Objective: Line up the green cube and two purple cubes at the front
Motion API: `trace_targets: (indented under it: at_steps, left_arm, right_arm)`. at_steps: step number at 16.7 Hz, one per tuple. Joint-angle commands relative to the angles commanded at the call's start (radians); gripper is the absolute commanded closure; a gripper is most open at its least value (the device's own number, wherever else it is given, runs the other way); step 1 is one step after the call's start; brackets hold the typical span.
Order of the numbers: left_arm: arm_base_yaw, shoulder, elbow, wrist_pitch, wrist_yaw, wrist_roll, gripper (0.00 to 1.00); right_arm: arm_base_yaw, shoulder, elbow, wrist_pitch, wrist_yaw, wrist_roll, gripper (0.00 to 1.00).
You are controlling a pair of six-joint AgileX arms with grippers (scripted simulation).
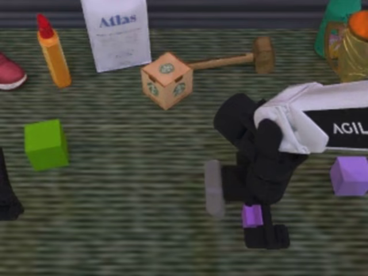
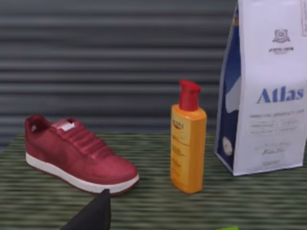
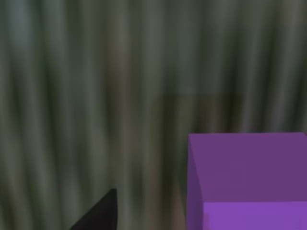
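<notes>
— Where is the right tool?
— Near the tabletop's front edge, fingers above the smaller violet cube.
— The others?
— Lavender cube by the right edge; green cube toward the left edge, near the parked left arm.

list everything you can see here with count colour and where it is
green cube: 1, lime green, left side of table
small purple cube: 1, vivid violet, front centre-right, at the right gripper
larger purple cube: 1, paler lavender, right edge
emblem cube: 1, tan with round green emblems, back centre
Atlas bag: 1, white with blue lettering, back, standing
bottle: 1, orange with red cap, back left
shoe: 1, dark red, white sole, far left
mallet: 1, wooden, back right of centre
containers: teal and amber shapes, back right corner, count unclear
table: 1, dark green weave
right gripper: black, over the small purple cube
left arm: black, parked at left edge
</notes>
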Motion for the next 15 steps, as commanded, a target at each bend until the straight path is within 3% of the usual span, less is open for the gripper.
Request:
trace_targets:
  at_steps: [4, 11, 15]
  left_arm:
    - [0.000, 0.000, 0.000, 0.000, 0.000, 0.000, 0.00]
    - [0.000, 0.000, 0.000, 0.000, 0.000, 0.000, 0.00]
    - [0.000, 0.000, 0.000, 0.000, 0.000, 0.000, 0.00]
  right_arm:
    - [0.000, -0.007, 0.013, -0.017, 0.000, -0.002, 0.00]
    - [0.002, -0.100, 0.138, -0.244, -0.001, -0.008, 0.00]
    - [0.002, -0.112, 0.149, -0.260, -0.001, -0.008, 0.00]
